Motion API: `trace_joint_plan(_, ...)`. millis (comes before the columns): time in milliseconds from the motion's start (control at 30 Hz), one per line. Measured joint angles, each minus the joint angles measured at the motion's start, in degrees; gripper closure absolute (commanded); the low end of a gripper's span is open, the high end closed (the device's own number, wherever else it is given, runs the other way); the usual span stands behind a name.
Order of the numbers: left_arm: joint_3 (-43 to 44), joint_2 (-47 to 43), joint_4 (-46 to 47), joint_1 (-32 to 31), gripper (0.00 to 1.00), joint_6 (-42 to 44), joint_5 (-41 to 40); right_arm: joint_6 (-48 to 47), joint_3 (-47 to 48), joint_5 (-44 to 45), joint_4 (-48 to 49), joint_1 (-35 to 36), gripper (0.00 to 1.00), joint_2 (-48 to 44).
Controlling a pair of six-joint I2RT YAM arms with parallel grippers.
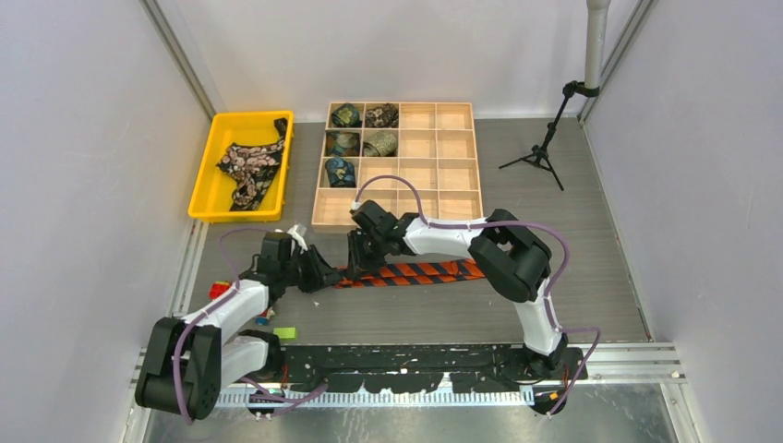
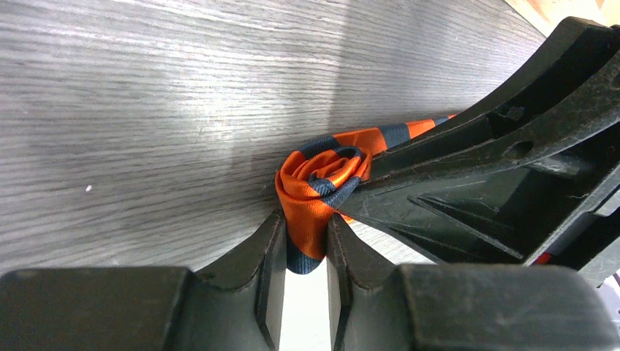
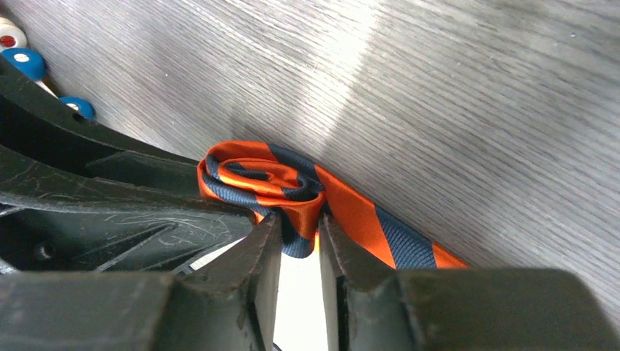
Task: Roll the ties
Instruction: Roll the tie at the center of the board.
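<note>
The orange-and-dark striped tie lies flat across the table, its left end wound into a small coil. My left gripper is shut on the coil's edge. My right gripper is opening around the same coil from the other side, with the loose tail running off to the right. In the top view both grippers meet at the tie's left end, left and right. A black tie with pink flowers lies in the yellow bin. Several rolled ties sit in the wooden tray.
The wooden compartment tray stands behind the grippers, its right cells bare. Small coloured blocks lie near the left arm's base, and blue and white ones show in the right wrist view. A black tripod stands at the back right.
</note>
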Motion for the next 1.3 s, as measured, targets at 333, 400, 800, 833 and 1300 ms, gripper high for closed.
trace_joint_plan(333,4.0,-5.2,-11.4,0.0,0.87,2.5,-3.4,-1.5,3.0,2.4,-6.9,0.4,0.62,-1.4)
trace_joint_plan(400,5.1,-5.9,-13.6,-0.1,0.87,2.7,-4.1,-1.7,3.1,3.0,-8.0,0.6,0.65,-2.5)
trace_joint_plan(800,10.1,-5.2,-22.9,-2.5,0.87,3.6,-8.9,-2.1,4.2,3.6,-8.2,2.9,0.81,-3.5)
trace_joint_plan(833,10.4,-5.1,-23.4,-2.8,0.87,3.7,-9.2,-2.1,4.5,3.6,-8.0,3.1,0.81,-3.2)
trace_joint_plan(1300,15.0,-4.7,-30.4,-5.3,0.88,4.1,-13.2,-1.1,7.0,2.7,-5.9,4.1,0.85,2.6)
